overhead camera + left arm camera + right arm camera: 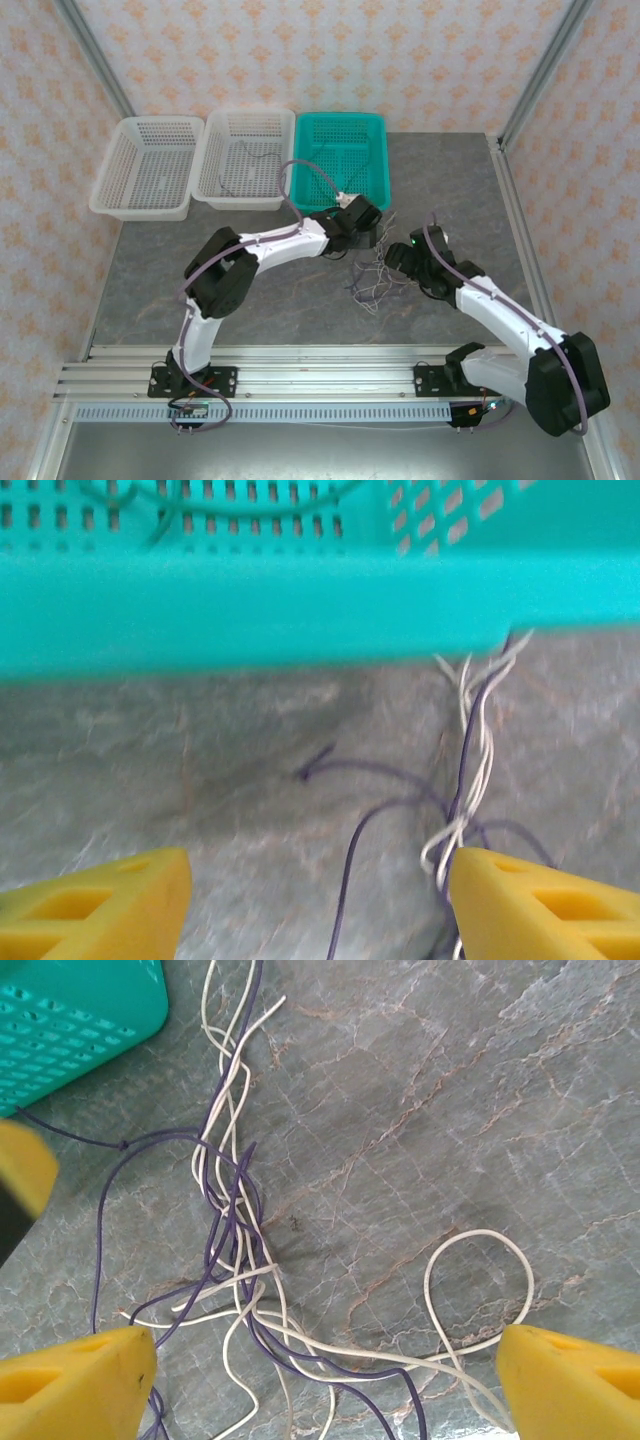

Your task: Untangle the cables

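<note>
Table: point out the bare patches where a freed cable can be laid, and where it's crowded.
Bare: the table left of the left arm, in front of the white baskets; the far right corner beside the teal basket; the near strip between that arm and the right arm. Crowded: the middle, where the cables sprawl by the left gripper and right gripper.

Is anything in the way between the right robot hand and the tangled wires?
Nothing visible is. The purple and white cables lie on the table straight ahead of the right gripper, between its open fingers. The teal basket sits off to one side.
</note>
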